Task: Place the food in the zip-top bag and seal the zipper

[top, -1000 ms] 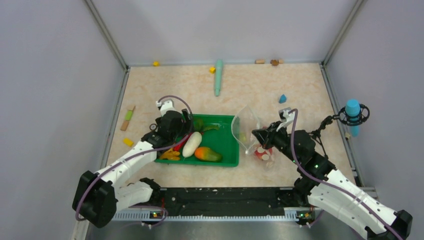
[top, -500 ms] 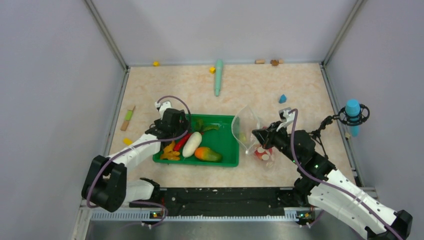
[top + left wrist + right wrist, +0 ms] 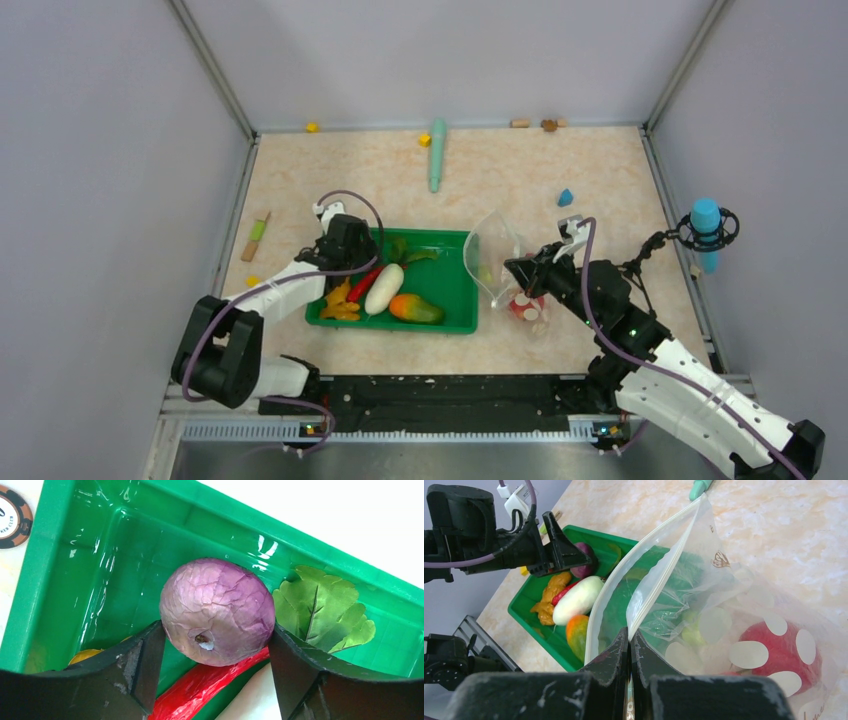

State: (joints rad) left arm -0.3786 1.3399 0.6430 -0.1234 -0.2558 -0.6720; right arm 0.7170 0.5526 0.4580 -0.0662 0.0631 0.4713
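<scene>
The purple onion [image 3: 217,610] rests on the red chili [image 3: 210,685] in the green tray [image 3: 55,555], beside the green leaf [image 3: 320,610]. My left gripper [image 3: 216,626] is closing on the onion, with one finger on each side. It sits at the tray's far left corner [image 3: 367,262]. The white radish [image 3: 384,288], mango [image 3: 415,309] and yellow-orange bunch [image 3: 338,303] lie in the tray. My right gripper [image 3: 629,635] is shut on the mouth edge of the dotted zip-top bag [image 3: 704,595] and holds it up and open. The zipper [image 3: 644,560] is unsealed. A red tomato [image 3: 774,650] is inside the bag.
A teal stick [image 3: 437,153] lies at the back, with small yellow blocks [image 3: 312,127] and wooden blocks [image 3: 520,123] along the rear wall. A blue block [image 3: 565,197] is behind the bag. A green-wood piece [image 3: 258,235] lies at the left wall. Walls enclose the table.
My left gripper has lowered at the tray's far left corner, around the onion. The right arm and the bag have not moved.
</scene>
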